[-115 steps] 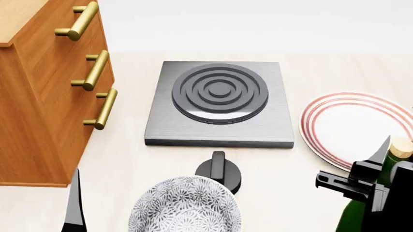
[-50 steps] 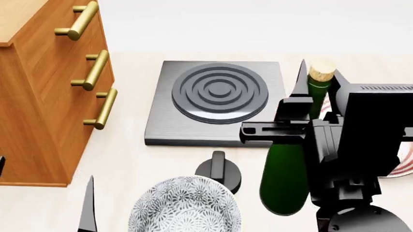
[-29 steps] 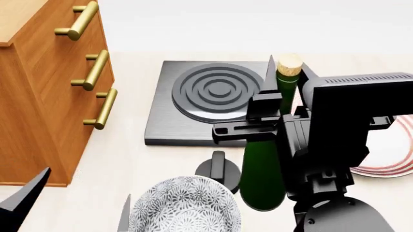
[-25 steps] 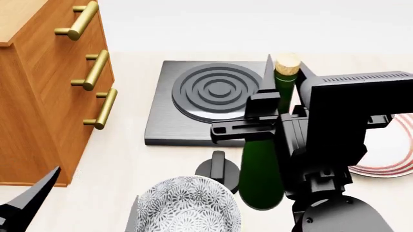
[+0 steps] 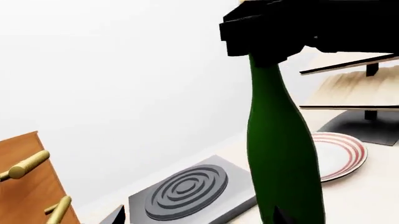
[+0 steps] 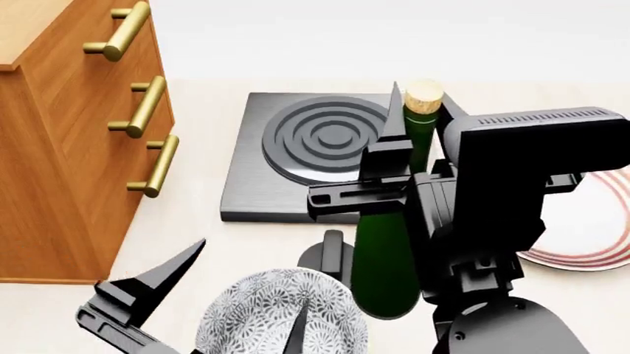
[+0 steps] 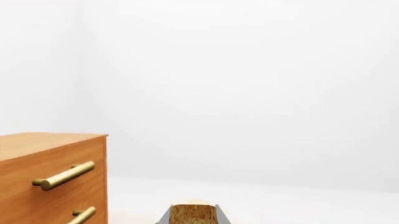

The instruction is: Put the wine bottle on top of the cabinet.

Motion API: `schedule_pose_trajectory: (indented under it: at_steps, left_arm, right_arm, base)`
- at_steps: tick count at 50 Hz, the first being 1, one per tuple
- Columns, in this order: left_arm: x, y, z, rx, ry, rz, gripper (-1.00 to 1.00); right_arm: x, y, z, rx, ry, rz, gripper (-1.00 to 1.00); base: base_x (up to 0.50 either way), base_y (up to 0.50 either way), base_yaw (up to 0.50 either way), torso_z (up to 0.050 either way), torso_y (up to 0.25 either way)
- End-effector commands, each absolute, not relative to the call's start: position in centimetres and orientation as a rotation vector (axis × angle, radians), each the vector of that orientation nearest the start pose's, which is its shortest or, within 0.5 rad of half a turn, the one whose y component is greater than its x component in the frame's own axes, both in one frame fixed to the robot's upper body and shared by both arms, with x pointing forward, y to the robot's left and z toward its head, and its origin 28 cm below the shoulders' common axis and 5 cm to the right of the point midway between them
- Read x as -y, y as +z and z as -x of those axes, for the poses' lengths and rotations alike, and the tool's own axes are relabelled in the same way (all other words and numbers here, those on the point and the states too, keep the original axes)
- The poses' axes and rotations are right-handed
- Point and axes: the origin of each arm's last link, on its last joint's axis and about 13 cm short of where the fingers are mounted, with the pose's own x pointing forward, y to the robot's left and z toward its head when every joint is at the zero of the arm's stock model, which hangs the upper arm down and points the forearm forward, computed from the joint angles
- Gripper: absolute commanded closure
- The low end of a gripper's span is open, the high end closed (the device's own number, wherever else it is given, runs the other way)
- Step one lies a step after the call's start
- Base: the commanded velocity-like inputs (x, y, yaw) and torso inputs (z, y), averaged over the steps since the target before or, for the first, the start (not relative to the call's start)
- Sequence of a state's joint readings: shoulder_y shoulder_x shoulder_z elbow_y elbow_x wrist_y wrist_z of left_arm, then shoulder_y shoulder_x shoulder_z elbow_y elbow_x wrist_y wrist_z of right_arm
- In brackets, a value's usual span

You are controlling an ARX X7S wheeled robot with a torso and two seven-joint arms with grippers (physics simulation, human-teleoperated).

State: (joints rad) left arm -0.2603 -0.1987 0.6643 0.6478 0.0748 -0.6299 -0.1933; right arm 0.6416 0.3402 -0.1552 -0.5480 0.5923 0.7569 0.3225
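You had the wine bottle [image 6: 389, 251] pinched at its neck in the right gripper [image 6: 406, 166], jaws closed on the glass just below the cork, and the bottle hung upright and clear of the tabletop [image 6: 197, 243], in front of the hotplate [image 6: 330, 151] and just right of the patterned bowl [image 6: 280, 313]. This was the carry step: the bottle was lifted but nowhere near its goal, since the cabinet [image 6: 69, 147] stood well apart at the far left, with only a sliver of its light top showing at the edge of the head view. In the right wrist view the cabinet's top edge [image 7: 53, 137] sat above the cork [image 7: 192, 213], so I judged you needed more height before travelling left. The left gripper [image 6: 197, 310] was spread wide and empty, low at the near left beside the bowl, and it lay close to the path the bottle would take. The next move called for bringing the open left gripper to the bottle, to take it over from the right.
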Motion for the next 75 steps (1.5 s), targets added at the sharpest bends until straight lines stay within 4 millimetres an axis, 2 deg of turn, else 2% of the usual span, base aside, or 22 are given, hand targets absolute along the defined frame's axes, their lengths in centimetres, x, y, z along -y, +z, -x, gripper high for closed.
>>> schedule_pose_trajectory:
  at_steps: [1, 10, 21, 33, 42, 60, 75]
  left_arm:
    - [-11.0, 13.1, -21.2, 0.262, -0.519, -0.251, -1.00]
    - [-10.1, 12.6, -22.3, 0.245, -0.563, -0.219, -1.00]
    - [-9.4, 11.9, -23.6, 0.225, -0.587, -0.185, -1.00]
    - [-8.7, 11.6, -25.1, 0.258, -0.605, -0.042, -1.00]
    - [-8.2, 11.0, -26.5, 0.259, -0.603, -0.026, -1.00]
    - [-6.8, 9.6, -27.3, 0.216, -0.650, -0.042, -1.00]
    - [-6.3, 10.3, -27.9, 0.220, -0.656, -0.035, -1.00]
  right_arm:
    - [10.2, 23.2, -26.4, 0.353, 0.160, -0.025, 1.00]
    - [10.0, 23.9, -26.3, 0.365, 0.171, -0.025, 1.00]
    - [9.7, 23.7, -26.4, 0.363, 0.186, -0.030, 1.00]
    - [9.4, 23.5, -26.3, 0.356, 0.198, -0.022, 1.00]
    - [9.5, 23.7, -26.2, 0.361, 0.202, -0.022, 1.00]
    - [9.4, 24.3, -25.8, 0.375, 0.211, -0.024, 1.00]
    - [9.5, 24.0, -25.8, 0.370, 0.215, -0.023, 1.00]
  base:
    - [0.00, 0.00, 0.00, 0.000, 0.000]
    - [0.00, 0.00, 0.00, 0.000, 0.000]
    - [0.00, 0.00, 0.00, 0.000, 0.001]
    - [0.00, 0.00, 0.00, 0.001, 0.001]
    - [0.00, 0.00, 0.00, 0.000, 0.000]
    - [0.00, 0.00, 0.00, 0.000, 0.001]
    - [0.00, 0.00, 0.00, 0.000, 0.001]
